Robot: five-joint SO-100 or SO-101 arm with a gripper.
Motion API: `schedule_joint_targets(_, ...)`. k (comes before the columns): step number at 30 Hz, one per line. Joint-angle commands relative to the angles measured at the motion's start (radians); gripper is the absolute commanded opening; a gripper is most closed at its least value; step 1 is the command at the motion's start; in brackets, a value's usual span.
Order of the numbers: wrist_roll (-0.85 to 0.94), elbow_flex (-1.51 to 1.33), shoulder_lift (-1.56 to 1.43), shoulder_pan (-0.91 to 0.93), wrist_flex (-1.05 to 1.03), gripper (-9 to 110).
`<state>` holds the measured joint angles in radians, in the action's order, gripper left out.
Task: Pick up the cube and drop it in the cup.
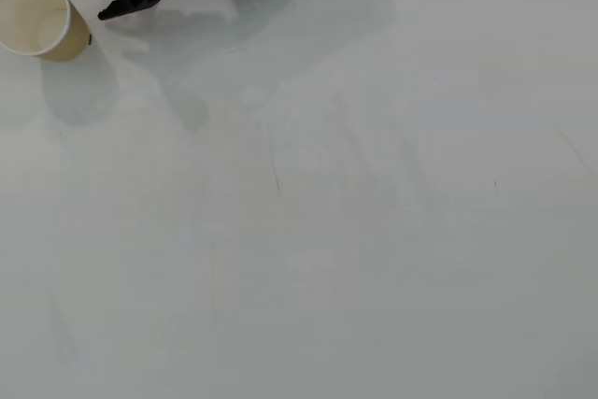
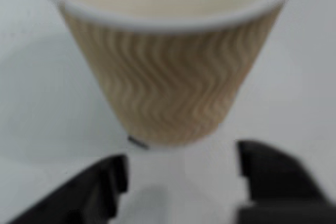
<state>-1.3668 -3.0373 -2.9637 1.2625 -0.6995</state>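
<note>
Overhead view: the end effector (image 1: pixel 110 12) sits at the counter's (image 1: pixel 355 231) far left corner, just beside the cup (image 1: pixel 37 16). Wrist view: end effector (image 2: pixel 181 171) fingers spread, nothing between them; cup (image 2: pixel 168 87) upright directly ahead. No cube visible.

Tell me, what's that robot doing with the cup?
The robot's black gripper is open and empty, sitting right beside the paper cup, which stands upright at the table's top left corner in the overhead view. No cube shows anywhere on the table, and none shows inside the cup.
</note>
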Motion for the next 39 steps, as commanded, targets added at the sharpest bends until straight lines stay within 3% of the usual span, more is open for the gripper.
schedule_joint_targets(1,0.017,0.146,0.101,0.023,0.037,25)
schedule_joint_targets(6,0.023,0.216,0.236,0.049,0.052,32)
schedule_joint_targets(23,0.031,0.282,0.486,0.16,0.032,33)
schedule_joint_targets(39,0.032,0.295,0.589,0.236,-0.268,34)
